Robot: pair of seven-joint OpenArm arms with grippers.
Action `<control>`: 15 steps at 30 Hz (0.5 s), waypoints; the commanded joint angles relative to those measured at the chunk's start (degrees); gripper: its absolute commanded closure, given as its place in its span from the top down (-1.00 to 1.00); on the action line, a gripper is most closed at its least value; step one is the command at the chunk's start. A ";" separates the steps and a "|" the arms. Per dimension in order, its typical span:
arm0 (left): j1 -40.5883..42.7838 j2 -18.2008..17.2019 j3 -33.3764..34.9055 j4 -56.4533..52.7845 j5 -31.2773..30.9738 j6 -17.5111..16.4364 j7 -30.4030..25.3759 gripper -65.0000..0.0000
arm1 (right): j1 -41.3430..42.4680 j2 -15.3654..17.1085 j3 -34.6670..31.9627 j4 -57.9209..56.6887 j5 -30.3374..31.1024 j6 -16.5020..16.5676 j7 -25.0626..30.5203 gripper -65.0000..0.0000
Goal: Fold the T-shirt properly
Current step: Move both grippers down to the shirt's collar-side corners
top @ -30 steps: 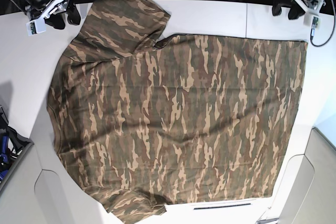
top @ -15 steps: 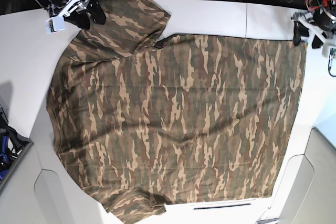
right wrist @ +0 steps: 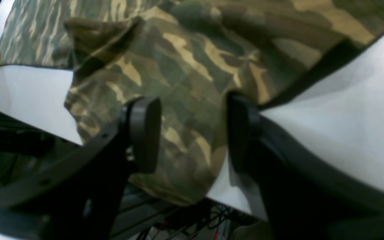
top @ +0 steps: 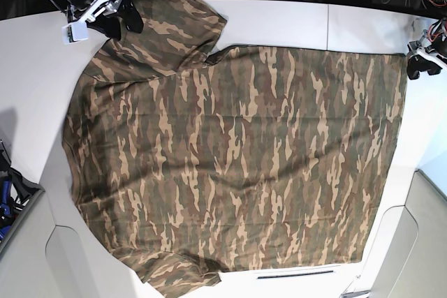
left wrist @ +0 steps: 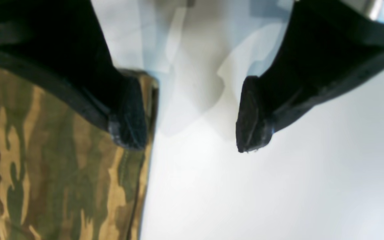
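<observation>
Both grippers have moved to the one T-shirt: left gripper and right gripper, jaws wide, hold nothing.

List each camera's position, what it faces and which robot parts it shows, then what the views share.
Base: overhead, facing down on the T-shirt spread over the table; both grippers show at the far corners.
Left wrist: behind open jaws straddling the shirt's edge.
Right wrist: behind open jaws over a sleeve.
Shared: the T-shirt.
</observation>
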 commanded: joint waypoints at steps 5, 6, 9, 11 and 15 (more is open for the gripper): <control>1.44 -0.83 0.44 0.33 -5.97 -4.20 5.79 0.39 | -0.52 0.35 0.00 0.17 -0.61 -0.24 -1.46 -0.01; 1.49 -0.70 0.44 0.35 -6.56 -5.42 6.73 0.39 | -0.52 0.35 0.00 0.20 -0.61 -0.24 -1.46 -0.01; 2.23 -0.42 0.98 0.35 -9.05 -6.77 8.50 0.39 | -0.52 0.35 0.00 0.20 -0.61 -0.24 -1.46 -0.01; 2.60 -0.42 1.64 0.35 -9.18 -6.77 8.50 0.39 | -0.50 0.33 0.00 0.20 -0.61 -0.24 -1.46 -0.01; 2.82 0.26 2.60 0.35 -9.18 -6.77 8.57 0.38 | -0.52 -0.15 0.00 0.22 -0.57 0.04 -1.46 -0.01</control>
